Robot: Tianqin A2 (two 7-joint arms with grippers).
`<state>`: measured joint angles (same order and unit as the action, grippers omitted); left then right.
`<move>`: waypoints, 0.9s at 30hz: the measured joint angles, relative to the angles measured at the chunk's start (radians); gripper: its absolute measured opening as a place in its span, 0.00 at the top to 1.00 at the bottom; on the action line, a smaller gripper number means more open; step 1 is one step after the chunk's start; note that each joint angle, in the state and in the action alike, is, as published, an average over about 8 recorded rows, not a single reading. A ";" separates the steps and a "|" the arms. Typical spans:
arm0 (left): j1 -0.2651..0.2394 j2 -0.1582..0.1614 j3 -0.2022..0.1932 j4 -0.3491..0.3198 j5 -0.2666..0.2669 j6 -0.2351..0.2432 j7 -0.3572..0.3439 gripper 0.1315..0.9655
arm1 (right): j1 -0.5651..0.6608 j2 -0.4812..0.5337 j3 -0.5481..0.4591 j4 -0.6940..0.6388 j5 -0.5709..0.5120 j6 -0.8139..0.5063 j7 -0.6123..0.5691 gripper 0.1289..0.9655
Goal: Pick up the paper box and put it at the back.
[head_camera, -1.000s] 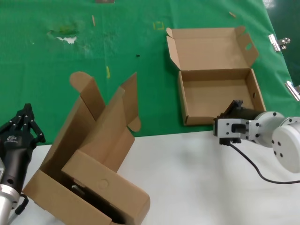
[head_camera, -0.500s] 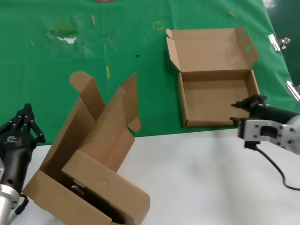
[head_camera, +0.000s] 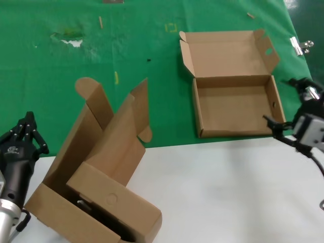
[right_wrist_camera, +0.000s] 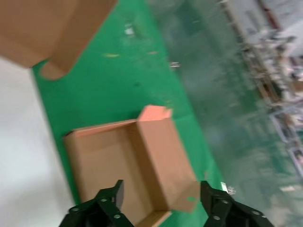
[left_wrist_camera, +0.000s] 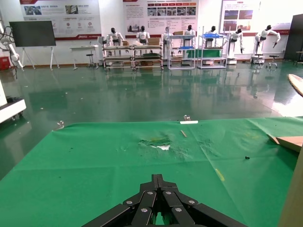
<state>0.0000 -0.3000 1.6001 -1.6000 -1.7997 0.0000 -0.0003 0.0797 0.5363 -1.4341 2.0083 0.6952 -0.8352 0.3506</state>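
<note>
The paper box (head_camera: 235, 104) lies open on the green cloth (head_camera: 126, 45) at the right, its lid folded back and its tray empty. My right gripper (head_camera: 280, 100) is open just off the box's right wall, near the front right corner, and holds nothing. In the right wrist view the box (right_wrist_camera: 118, 161) lies ahead of the spread right gripper (right_wrist_camera: 161, 187). My left gripper (head_camera: 28, 126) is shut and empty at the far left, parked beside the nested boxes. In the left wrist view the left gripper (left_wrist_camera: 158, 178) points over the cloth.
Nested brown cardboard boxes (head_camera: 101, 172) with tall upright flaps stand at the front left, straddling the cloth and the white tabletop (head_camera: 228, 192). Metal binder clips (head_camera: 301, 45) hold the cloth's right edge. Stains and scraps (head_camera: 71, 38) mark the far cloth.
My right gripper has swung right from the box's front right corner to beside its right wall, and its fingers have spread. The box and the left arm have not moved.
</note>
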 joint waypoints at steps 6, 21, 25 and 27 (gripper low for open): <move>0.000 0.000 0.000 0.000 0.000 0.000 0.000 0.99 | -0.092 -0.043 0.128 0.042 0.116 0.133 -0.015 0.43; 0.000 0.000 0.000 0.000 0.000 0.000 0.000 0.93 | -0.112 -0.076 0.122 -0.011 0.279 0.263 -0.066 0.12; 0.000 0.000 0.000 0.000 0.000 0.000 0.000 0.88 | -0.110 -0.086 0.105 -0.035 0.328 0.297 -0.083 0.07; 0.000 0.000 0.000 0.000 0.000 0.000 0.000 0.85 | -0.109 -0.091 0.096 -0.047 0.354 0.314 -0.092 0.07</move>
<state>0.0000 -0.3000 1.6000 -1.6000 -1.7997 0.0000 -0.0003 -0.0289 0.4457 -1.3380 1.9615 1.0488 -0.5208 0.2584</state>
